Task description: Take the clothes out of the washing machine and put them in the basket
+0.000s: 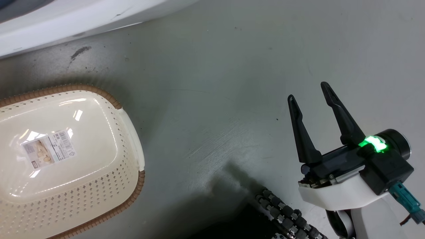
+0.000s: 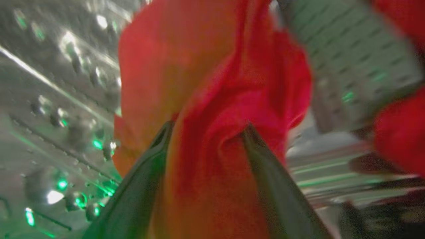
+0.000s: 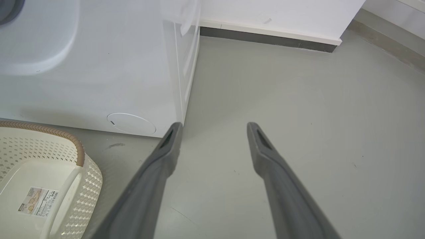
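Note:
In the left wrist view a soft red garment (image 2: 212,83) hangs in folds inside the washing machine's perforated steel drum (image 2: 59,99). My left gripper (image 2: 207,126) is open, its two fingers straddling the cloth. More red cloth (image 2: 401,132) lies at the right edge. The cream basket (image 1: 132,139) with a brown rim sits on the floor at the lower left of the head view, with only a label inside. My right gripper (image 1: 307,90) hovers open over bare floor to the right of it, holding nothing. The machine's white front (image 3: 99,66) stands behind the basket (image 3: 79,152).
Grey floor (image 1: 212,83) stretches between the basket and my right gripper (image 3: 214,124). My base's black roller wheel (image 1: 285,215) shows at the bottom. A white wall with a dark baseboard (image 3: 265,36) runs behind the machine.

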Robot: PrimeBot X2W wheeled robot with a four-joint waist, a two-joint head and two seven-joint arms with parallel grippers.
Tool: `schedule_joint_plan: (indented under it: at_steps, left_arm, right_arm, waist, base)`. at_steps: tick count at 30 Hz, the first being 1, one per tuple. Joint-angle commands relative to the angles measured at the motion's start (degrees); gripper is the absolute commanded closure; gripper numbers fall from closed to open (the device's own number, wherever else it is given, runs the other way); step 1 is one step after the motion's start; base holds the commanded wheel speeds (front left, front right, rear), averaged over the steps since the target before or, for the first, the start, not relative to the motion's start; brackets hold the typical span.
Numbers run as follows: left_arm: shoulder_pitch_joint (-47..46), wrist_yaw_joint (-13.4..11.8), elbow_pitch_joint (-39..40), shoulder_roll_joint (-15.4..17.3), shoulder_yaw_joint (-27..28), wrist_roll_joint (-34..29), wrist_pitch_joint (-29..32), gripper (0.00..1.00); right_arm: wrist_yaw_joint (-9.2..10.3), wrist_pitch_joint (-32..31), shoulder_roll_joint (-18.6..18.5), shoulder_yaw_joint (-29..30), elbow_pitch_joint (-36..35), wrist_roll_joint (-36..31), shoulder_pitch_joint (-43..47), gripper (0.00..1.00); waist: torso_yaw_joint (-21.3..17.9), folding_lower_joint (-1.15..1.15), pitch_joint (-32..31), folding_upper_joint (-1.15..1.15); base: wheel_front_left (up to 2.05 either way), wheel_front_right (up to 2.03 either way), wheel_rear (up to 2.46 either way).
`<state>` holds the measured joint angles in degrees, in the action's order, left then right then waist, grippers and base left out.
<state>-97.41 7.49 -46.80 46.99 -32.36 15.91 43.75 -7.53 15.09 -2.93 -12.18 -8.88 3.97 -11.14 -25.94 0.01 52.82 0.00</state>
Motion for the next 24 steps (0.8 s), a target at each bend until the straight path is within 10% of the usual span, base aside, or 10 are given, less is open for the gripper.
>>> schedule_joint_plan:
  at_steps: [1,8,10,24]
  left_arm:
    - [-0.6,-0.1,-0.8,0.2,-0.2,0.2,0.6,0.0]
    - [-1.5,-0.3,-5.4,-1.0,-1.0,1.5,6.4,0.1]
    - [-1.6,-0.3,-6.0,-1.2,-1.1,2.0,7.2,1.0]
    - [-2.2,-0.1,-3.1,-0.6,-1.4,3.7,-5.8,1.0]
  right_arm:
    - [0.08,0.1,0.1,0.0,-0.4,0.0,0.6,0.0]
    - [0.08,0.1,0.1,0.4,-1.5,2.3,1.9,0.0]
    - [0.08,0.1,0.1,-0.2,-1.8,1.9,1.7,0.0]
    - [0.07,0.1,0.1,0.8,-0.8,3.3,-2.5,0.0]
  waist:
    - [-0.1,-0.01,0.1,0.0]
    - [0.1,-0.01,0.7,0.0]
    - [0.2,-0.01,1.0,0.0]
    - [0.4,-0.01,0.1,0.0]
  base:
    - [0.0,0.0,0.0]
    - [0.0,0.0,0.0]
    - [0.0,0.0,0.0]
    - [0.0,0.0,0.0]
